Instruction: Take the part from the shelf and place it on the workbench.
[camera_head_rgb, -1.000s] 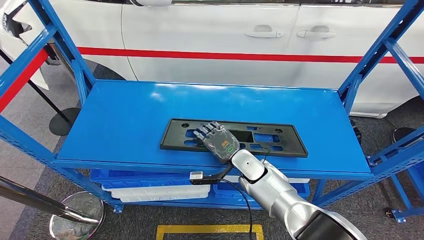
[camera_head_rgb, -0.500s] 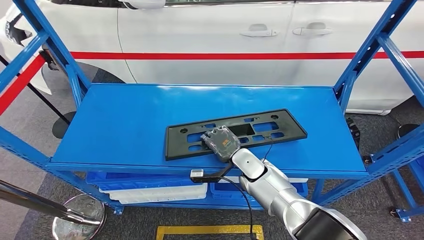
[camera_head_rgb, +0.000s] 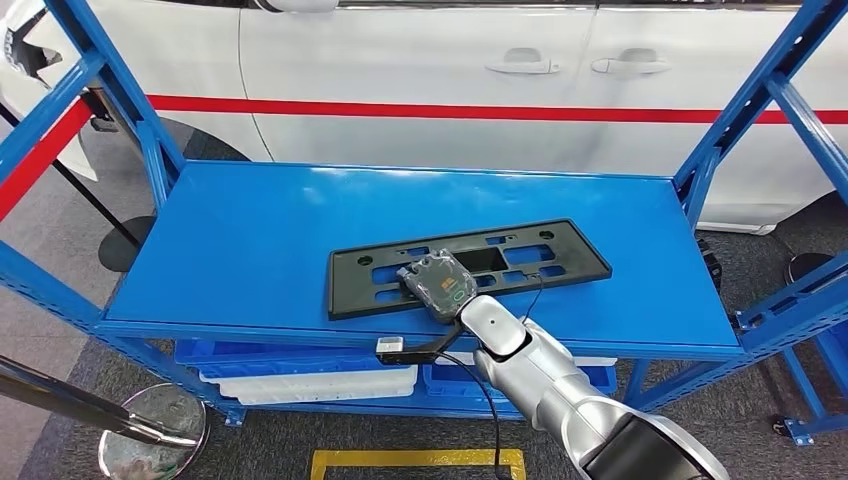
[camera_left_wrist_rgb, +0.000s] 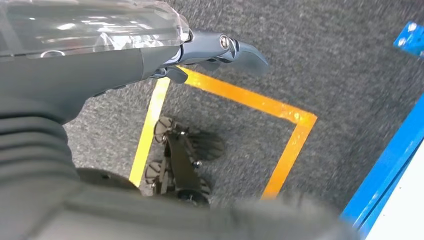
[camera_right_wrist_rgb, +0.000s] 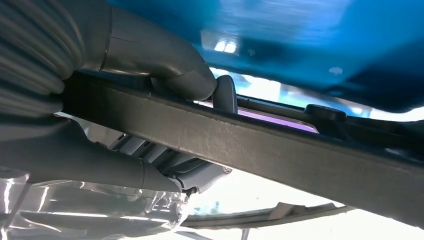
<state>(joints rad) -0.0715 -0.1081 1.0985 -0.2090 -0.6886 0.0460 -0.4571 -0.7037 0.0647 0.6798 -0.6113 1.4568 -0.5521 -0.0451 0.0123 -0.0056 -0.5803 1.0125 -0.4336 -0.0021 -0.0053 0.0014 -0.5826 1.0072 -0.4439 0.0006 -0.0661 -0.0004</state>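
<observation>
Black plastic, the long slotted part (camera_head_rgb: 467, 265) lies skewed on the blue shelf (camera_head_rgb: 250, 240), its 3 o'clock end swung toward 1 o'clock. The right hand (camera_head_rgb: 437, 283) pinches its near edge left of centre, thumb (camera_right_wrist_rgb: 165, 67) across the rim, so I judge the lift should stay level and slow, since the long free end could droop or twist. The left hand (camera_left_wrist_rgb: 100, 55) hangs over the floor, fully open.

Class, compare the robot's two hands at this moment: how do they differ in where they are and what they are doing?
The right hand reaches onto the blue shelf; the left hand hangs over grey carpet with a yellow floor line. The right hand grips the black part, thumb on one side of its edge and fingers on the other; the left hand holds nothing. Both have grey covers and a clear film wrap.
</observation>
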